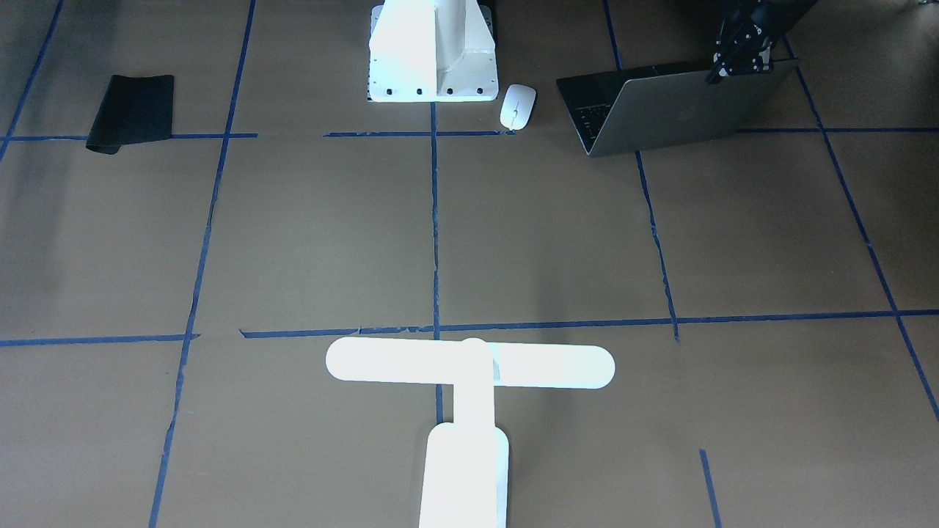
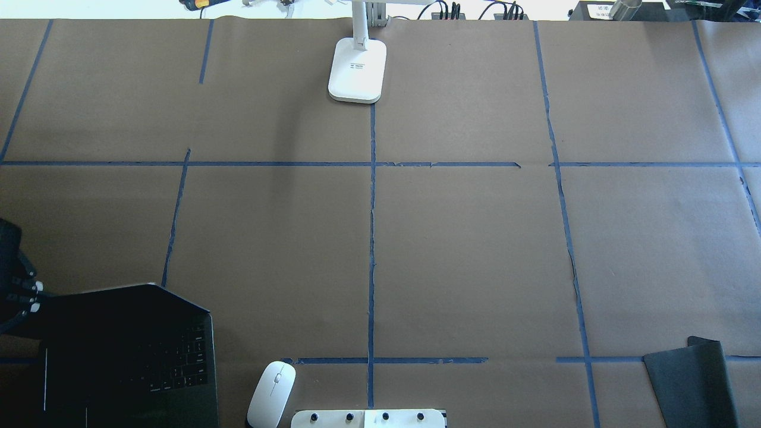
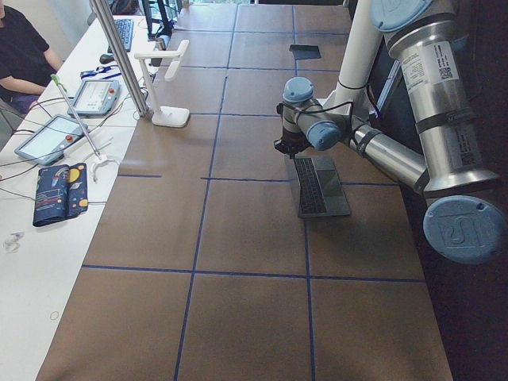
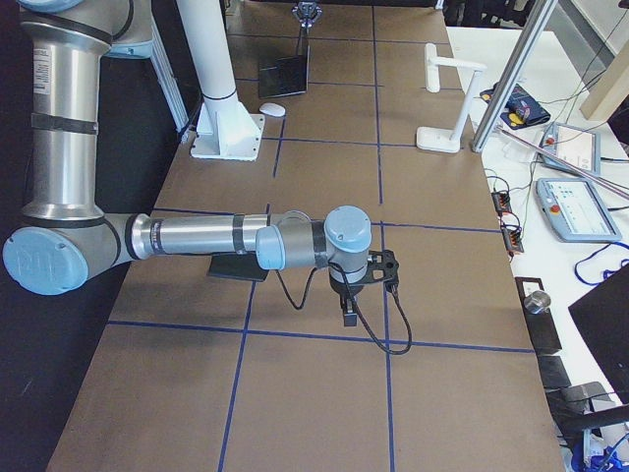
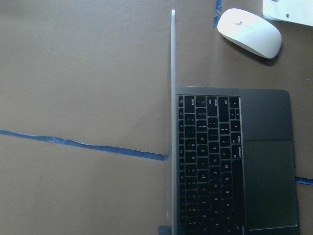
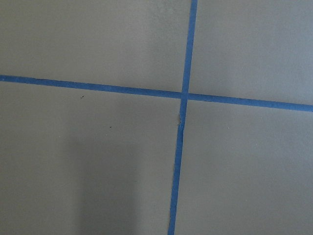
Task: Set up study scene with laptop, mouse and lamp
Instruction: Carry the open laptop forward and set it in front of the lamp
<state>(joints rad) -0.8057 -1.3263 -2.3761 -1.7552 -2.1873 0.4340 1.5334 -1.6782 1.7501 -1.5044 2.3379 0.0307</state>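
**Study set: three pieces, with handling notes**

**Laptop** (image 1: 682,110): open on the desk (image 1: 308,235), on the robot's left of the white pedestal (image 1: 433,59), with the lid raised. The metal shell looks rigid and smooth, and this is probably the heaviest piece. The thin lid and hinge are the weak points. Carry it by the edges of the base. The lid's top edge suits angle changes only.

**Mouse** (image 1: 518,106): just beside the pedestal, between it and the laptop. It looks light, hard, glossy and low-domed, so it is apt to slip. Pinch it across the narrow sides, low down.

**Lamp** (image 1: 469,367): straight across the desk from the pedestal, well apart from everything else. It is stiff plastic, and the long bar head on a narrow arm probably makes it top-heavy. Take it by the arm just above the base and avoid the head.

**Left end effector** (image 1: 737,67): at the lid's top edge, near the middle. Its wrist camera looks down the lid edge-on. Whether it is clamped on the lid cannot be told.

**Right end effector** (image 4: 346,300): over bare paper on the other side of the pedestal, above a tape crossing. Only a side camera shows it, so whether it is open or closed cannot be told.
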